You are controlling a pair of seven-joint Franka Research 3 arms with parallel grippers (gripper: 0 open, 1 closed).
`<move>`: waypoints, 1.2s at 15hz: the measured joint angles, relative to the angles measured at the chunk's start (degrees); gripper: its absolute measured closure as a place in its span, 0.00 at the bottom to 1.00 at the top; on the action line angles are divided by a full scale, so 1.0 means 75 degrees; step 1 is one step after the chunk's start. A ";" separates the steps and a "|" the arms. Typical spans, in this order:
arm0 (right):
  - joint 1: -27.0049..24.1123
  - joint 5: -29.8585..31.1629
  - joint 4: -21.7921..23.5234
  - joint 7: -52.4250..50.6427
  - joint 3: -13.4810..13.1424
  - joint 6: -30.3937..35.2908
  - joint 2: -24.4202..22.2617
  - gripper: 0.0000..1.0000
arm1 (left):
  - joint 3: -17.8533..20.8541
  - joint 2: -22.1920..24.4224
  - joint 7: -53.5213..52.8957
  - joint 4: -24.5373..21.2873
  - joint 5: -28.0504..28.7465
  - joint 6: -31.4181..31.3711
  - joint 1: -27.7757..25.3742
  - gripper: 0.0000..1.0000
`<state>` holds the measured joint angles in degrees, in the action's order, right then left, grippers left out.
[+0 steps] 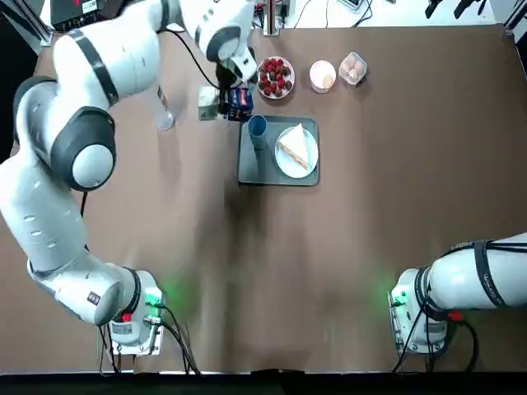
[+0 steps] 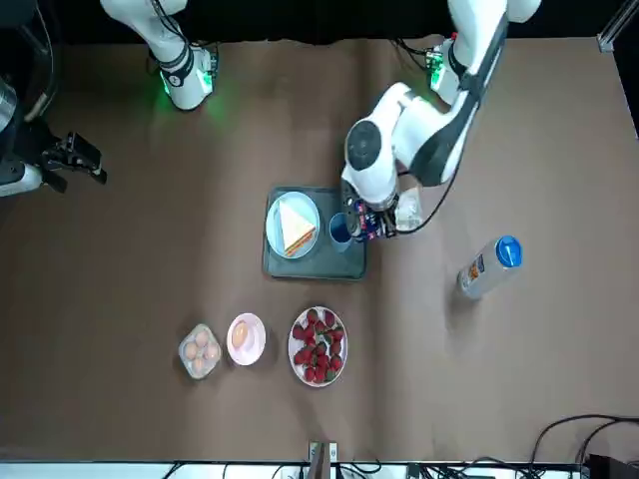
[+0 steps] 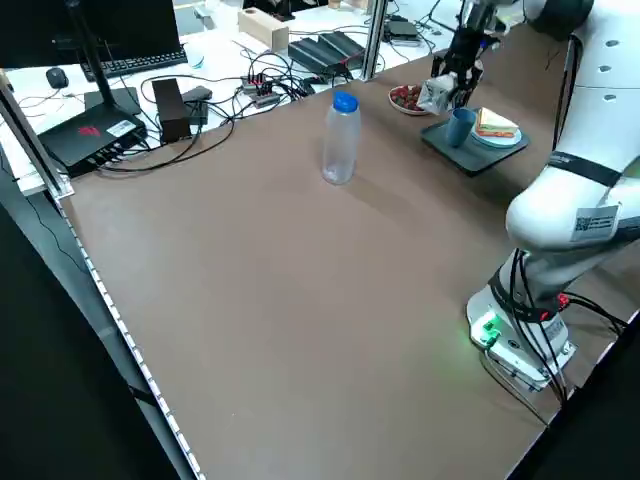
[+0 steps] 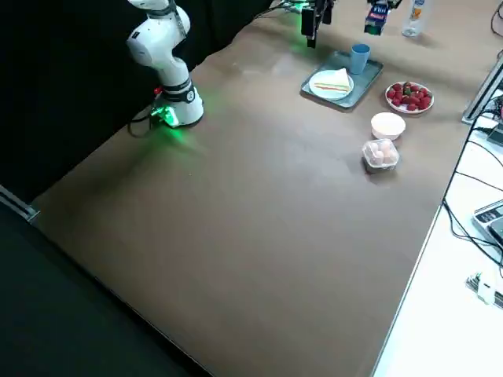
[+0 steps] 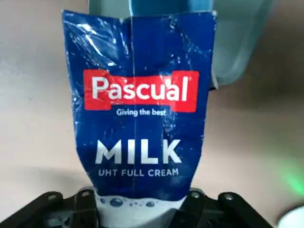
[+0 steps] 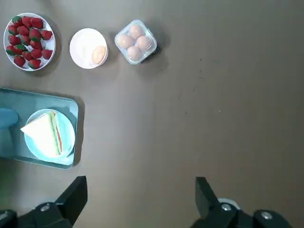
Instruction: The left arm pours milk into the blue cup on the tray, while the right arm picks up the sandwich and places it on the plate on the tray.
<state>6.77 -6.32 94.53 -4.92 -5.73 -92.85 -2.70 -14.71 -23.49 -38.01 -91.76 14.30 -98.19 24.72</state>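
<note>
Claw first: your left gripper (image 5: 137,204) is parted only as wide as the small blue-and-white milk carton (image 5: 137,128) it grips, with a finger on each side. You have that carton tipped, its blue printed face towards the wrist camera, right beside the small light-blue round cup (image 1: 258,127). The cup stands upright on the grey-blue rectangular tray (image 1: 247,173), nearer the arm bases than the claw and a little to its right. You can't tell from these views whether any milk is flowing. Farther right of the claw on that same tray, the round white plate (image 1: 286,163) already bears the triangular pale-bread sandwich (image 1: 294,146). Your right gripper (image 6: 141,185) is wide open with nothing between its fingers, raised over the table on the robot's right of the tray, well apart from the left claw. Just right of the left claw you have a white dish (image 1: 276,95) of red strawberries (image 1: 274,76); farther right come a small white round bowl (image 1: 323,76) with an egg inside, then a clear plastic box of eggs (image 1: 353,69). Over on the claw's left, a clear bottle with a blue cap (image 2: 489,267) stands upright on the brown table (image 1: 370,206).
</note>
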 joint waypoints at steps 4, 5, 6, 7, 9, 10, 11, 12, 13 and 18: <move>-0.0003 0.0017 0.0000 0.0000 -0.0017 0.0115 -0.0022 0.00 | -0.0015 0.1066 -0.1303 0.0079 -0.1366 0.0947 -0.1068 0.56; -0.0013 0.0021 0.0000 0.0000 -0.0034 0.0119 -0.0041 0.00 | -0.0015 0.1334 -0.1682 0.0080 -0.1682 0.1180 -0.1425 0.57; -0.0029 0.0023 -0.0002 0.0000 -0.0047 0.0119 -0.0066 0.00 | -0.0014 0.1586 -0.2040 0.0079 -0.2027 0.1380 -0.1793 0.58; -0.0046 0.0024 -0.0002 0.0000 -0.0052 0.0119 -0.0093 0.00 | -0.0013 0.1834 -0.2404 0.0080 -0.2401 0.1549 -0.2204 0.58; -0.0064 0.0026 -0.0003 0.0000 -0.0058 0.0134 -0.0144 0.00 | -0.0016 0.2247 -0.3246 0.0079 -0.3107 0.1893 -0.3130 0.59; -0.0071 0.0027 -0.0003 0.0000 -0.0061 0.0150 -0.0159 0.00 | -0.0013 0.2385 -0.3726 0.0077 -0.3435 0.2067 -0.3647 0.59; -0.0076 0.0027 -0.0003 0.0000 -0.0065 0.0163 -0.0167 0.00 | -0.0010 0.2478 -0.4276 0.0075 -0.3815 0.2234 -0.4219 0.59; -0.0078 0.0028 -0.0004 0.0000 -0.0069 0.0205 -0.0170 0.00 | -0.0003 0.2511 -0.4874 0.0077 -0.4197 0.2395 -0.4817 0.59; -0.0079 0.0029 -0.0004 0.0000 -0.0072 0.0289 -0.0170 0.00 | 0.0009 0.2502 -0.5510 0.0073 -0.4519 0.2536 -0.5411 0.59; -0.0085 0.0035 -0.0006 0.0000 -0.0070 0.0547 -0.0171 0.00 | 0.0053 0.1533 -0.8986 0.0037 -0.5740 0.2918 -0.8157 0.59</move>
<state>6.13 -6.06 94.49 -4.92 -6.26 -88.74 -3.99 -14.31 -11.99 -105.41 -91.48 -28.75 -76.30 -36.46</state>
